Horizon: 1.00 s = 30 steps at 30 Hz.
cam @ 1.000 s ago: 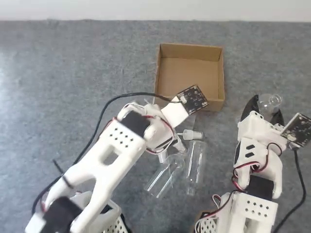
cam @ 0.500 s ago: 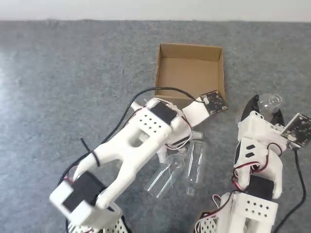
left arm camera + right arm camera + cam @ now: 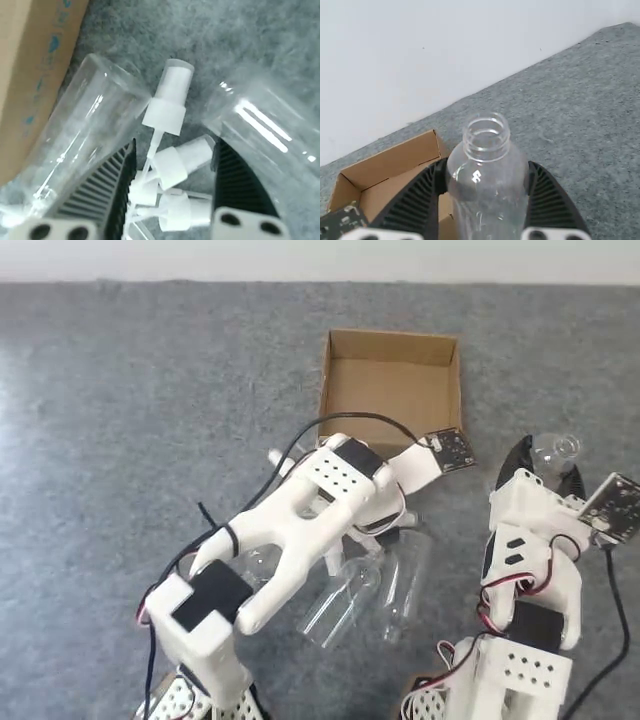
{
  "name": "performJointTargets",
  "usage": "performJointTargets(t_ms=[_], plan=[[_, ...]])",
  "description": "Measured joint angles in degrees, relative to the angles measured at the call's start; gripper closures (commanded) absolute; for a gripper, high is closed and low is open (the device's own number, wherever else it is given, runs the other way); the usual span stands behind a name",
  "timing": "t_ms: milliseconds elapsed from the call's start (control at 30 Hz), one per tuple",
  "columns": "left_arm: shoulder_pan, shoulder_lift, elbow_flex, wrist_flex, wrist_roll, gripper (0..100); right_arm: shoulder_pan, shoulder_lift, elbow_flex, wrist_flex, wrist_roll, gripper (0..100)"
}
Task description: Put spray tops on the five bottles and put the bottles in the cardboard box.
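My white left arm (image 3: 290,540) stretches diagonally out over the table with the wrist bent down. Its black ribbed left gripper (image 3: 174,150) points at the surface, jaws apart. My white right arm (image 3: 530,550) sits folded near its base, and its black ribbed right gripper (image 3: 486,172) is clamped around a clear plastic bottle (image 3: 486,140).

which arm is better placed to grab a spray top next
Left: the left hand, open, hangs over the spray tops; the right hand is shut on a topless bottle.

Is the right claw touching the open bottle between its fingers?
Touching. The right wrist view shows the right gripper with both fingers pressed against the uncapped bottle's sides.
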Motion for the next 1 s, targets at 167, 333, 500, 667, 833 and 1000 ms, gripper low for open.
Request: performJointTargets(t_ms=[167,333,500,667,833,1000], plan=[[0.5,4.4,-2.7,0.0,-0.1,76,0.0,0.0,0.0,0.0,0.0,90.9],[1.1,9.3,-5.7,0.0,-0.1,77,0.0,0.0,0.0,0.0,0.0,90.9],[2.8,10.5,-6.3,0.0,-0.1,88,0.0,0.0,0.0,-0.5,0.0,90.9],[3.0,10.5,-6.3,0.8,-0.3,93,0.0,0.0,0.0,-1.4,0.0,90.9],[3.0,10.5,-6.4,2.5,-0.3,93,0.0,0.0,0.0,-1.5,0.0,90.9],[3.0,9.4,-6.4,5.3,-0.1,93,0.0,0.0,0.0,-1.5,0.0,90.9]])
